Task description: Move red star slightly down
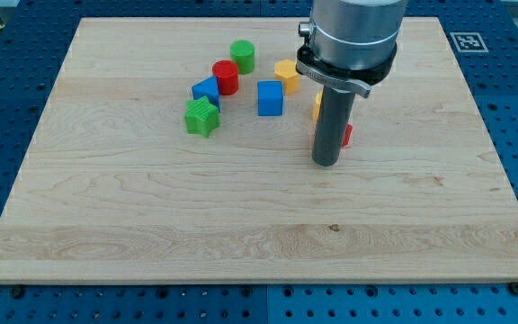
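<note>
One red star, mostly hidden behind the rod, right of frame centre, touching my tip; no jaws, bare rod only. Behind: yellow block. Upper left: blue cube, yellow block, red cylinder, green cylinder, blue block, green star.

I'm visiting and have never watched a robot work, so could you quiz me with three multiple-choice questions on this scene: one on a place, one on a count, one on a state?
1. Where is the red star?
A. Just behind my tip, on its right
B. At the view's bottom left
C. Beside the green star

2. How many blue blocks are there?
A. One
B. Two
C. Four

3. How does the red cylinder stand?
A. Alone
B. Stacked on another
C. Touching a blue block

Answers: 1 A, red peeks out beside the rod. 2 B, the blue cube plus that block. 3 C, their edges meet.
</note>
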Available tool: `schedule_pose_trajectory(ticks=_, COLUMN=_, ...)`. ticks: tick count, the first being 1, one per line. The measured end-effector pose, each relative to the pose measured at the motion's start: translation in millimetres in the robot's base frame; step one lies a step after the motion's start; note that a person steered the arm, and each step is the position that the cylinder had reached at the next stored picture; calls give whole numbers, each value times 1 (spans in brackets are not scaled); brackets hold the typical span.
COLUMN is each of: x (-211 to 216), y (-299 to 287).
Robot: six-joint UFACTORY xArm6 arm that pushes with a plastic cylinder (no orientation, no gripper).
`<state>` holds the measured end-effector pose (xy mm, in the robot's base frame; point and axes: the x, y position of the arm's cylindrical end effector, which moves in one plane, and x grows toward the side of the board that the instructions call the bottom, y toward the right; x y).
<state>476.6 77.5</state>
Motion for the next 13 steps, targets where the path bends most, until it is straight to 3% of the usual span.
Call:
schedule_pose_trajectory(ticks=3, x=-5, y=0)
schedule_pose_trajectory(ticks=4, x=18, y=6)
schedule_pose_trajectory(ticks=6, x=28, y=77)
schedule_pose_trajectory(ticks=9, x=-81, y=91)
schedule_pose_trajectory(ticks=13, x=-79, y=57)
